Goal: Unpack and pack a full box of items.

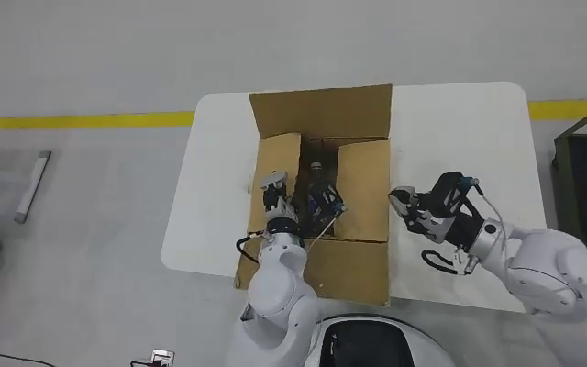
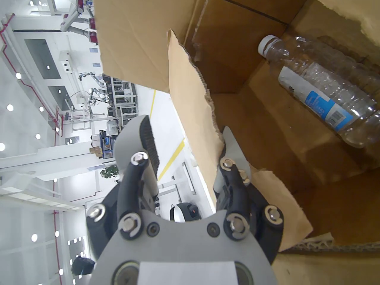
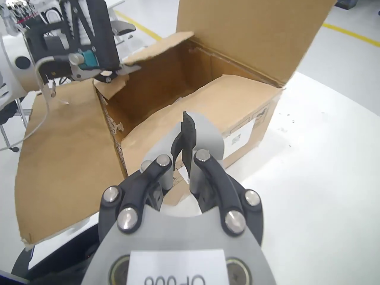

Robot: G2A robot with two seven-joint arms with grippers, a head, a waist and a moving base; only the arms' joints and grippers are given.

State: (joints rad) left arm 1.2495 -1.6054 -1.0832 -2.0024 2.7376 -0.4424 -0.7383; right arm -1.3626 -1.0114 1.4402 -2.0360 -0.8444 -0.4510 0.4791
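We're seeing the left arm coming up from the near side to the left side of the brown cardboard box (image 1: 344, 271), wrist tipped over the torn left inner flap (image 2: 190, 96). The left gripper (image 2: 185, 126) is standing open. Its fingers are wide apart and straddling that flap's edge, one outside the box and one inside, not clamping.

The right arm is lying over the white rounded table (image 1: 459, 119) to the right of the box, forearm angling in from the near right. The right gripper (image 3: 187, 120) is pointing at the box's right outer wall, just beside it. Its fingers are pressing together, closed on nothing.

The clear plastic bottle (image 2: 320, 90), white-capped, is lying on its side on the box floor, against an inner wall.

A blue and white label with a barcode is wrapping the bottle, print too small to tell. A white sticker (image 3: 239, 137) is sitting on the right outer wall, also unreadable.

The left wrist view is giving us the bottle and the box floor. The right wrist view is giving us the box from outside, with the tall far flap (image 3: 252, 25) standing upright. The top view is giving us both arms and a yellow floor line (image 1: 92, 119) beyond the table.
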